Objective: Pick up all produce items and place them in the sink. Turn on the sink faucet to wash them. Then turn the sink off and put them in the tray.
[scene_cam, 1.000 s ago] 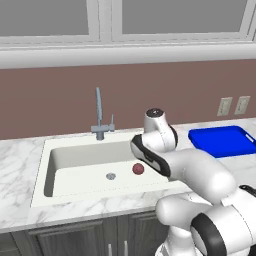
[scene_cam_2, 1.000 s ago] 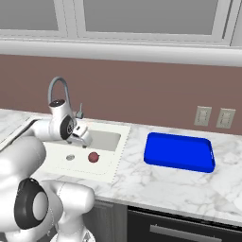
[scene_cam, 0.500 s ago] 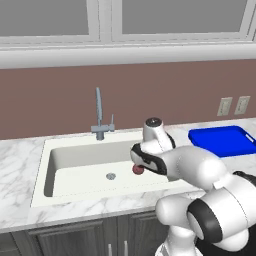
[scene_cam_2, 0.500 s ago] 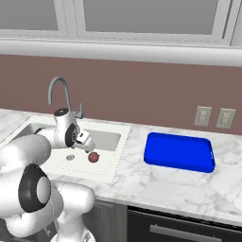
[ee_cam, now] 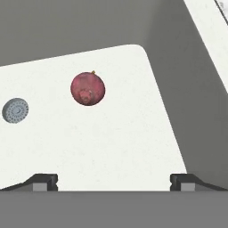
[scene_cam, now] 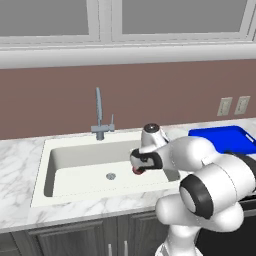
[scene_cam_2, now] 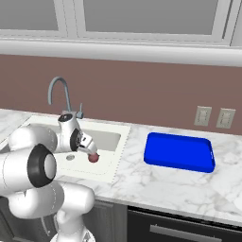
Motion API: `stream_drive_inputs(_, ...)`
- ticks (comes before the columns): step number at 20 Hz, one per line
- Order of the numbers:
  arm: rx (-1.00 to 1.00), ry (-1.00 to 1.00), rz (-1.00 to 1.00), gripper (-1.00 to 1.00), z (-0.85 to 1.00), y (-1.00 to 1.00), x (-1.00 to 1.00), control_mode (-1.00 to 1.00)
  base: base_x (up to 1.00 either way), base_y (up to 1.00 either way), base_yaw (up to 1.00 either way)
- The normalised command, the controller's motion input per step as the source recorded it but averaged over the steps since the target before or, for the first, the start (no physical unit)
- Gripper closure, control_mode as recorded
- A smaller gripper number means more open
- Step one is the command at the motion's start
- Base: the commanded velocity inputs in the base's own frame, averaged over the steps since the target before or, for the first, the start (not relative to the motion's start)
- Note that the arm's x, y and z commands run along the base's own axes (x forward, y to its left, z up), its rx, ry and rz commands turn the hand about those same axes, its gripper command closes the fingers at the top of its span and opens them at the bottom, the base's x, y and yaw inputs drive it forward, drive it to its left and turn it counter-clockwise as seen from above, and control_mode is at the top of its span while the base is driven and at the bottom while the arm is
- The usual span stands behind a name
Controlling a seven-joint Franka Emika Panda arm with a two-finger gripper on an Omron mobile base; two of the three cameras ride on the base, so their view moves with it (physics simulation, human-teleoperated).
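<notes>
The sink, set in the marble worktop, already holds the dark red produce item, lying on the basin floor toward its right end beside the drain. The blue tray is empty. The fingers, spread wide and holding nothing, hover above the fruit. Judging from this, pick-up and transfer to the tray remain.

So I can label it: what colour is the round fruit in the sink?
Dark red-maroon, slightly mottled; the fruit shows best in the hand view.
</notes>
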Motion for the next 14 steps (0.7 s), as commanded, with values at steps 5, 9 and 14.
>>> stream_drive_inputs(5,0.00,0.00,0.00,-1.00,-0.26,0.00,0.11,-1.00,0.00,0.00,0.00)
stream_drive_inputs(9,0.00,0.00,0.00,-1.00,-0.25,0.00,0.12,-1.00,0.00,0.00,0.00)
stream_drive_inputs(14,0.01,0.00,0.00,-1.00,-0.22,0.00,0.15,-1.00,0.00,0.00,0.00)
